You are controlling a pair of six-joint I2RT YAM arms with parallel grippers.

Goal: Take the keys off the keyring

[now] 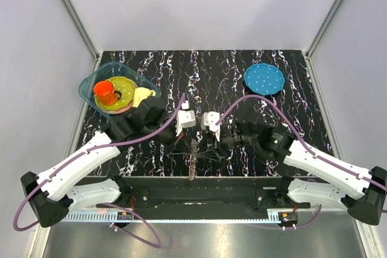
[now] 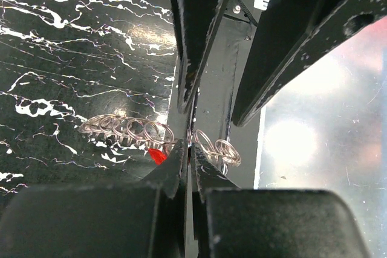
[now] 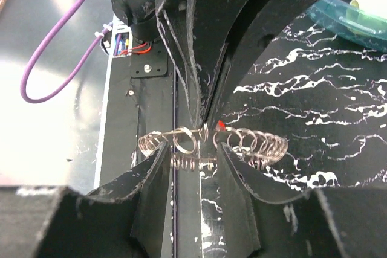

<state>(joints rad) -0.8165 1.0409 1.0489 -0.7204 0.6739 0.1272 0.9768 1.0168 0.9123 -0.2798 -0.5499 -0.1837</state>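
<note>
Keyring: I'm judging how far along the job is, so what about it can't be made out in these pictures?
- Top view: the keyring is too small, only a thin bristly strip.
- Left wrist: the left fingers cover where the red key joins the loops.
- Right wrist: unclear whether the right fingers grip the loops lying between them.

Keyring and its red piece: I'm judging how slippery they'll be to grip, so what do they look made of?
The keyring looks like thin bare metal wire, polished: silvery loops with bright glints. The red piece looks like opaque plastic, perhaps painted metal; too small to tell.
</note>
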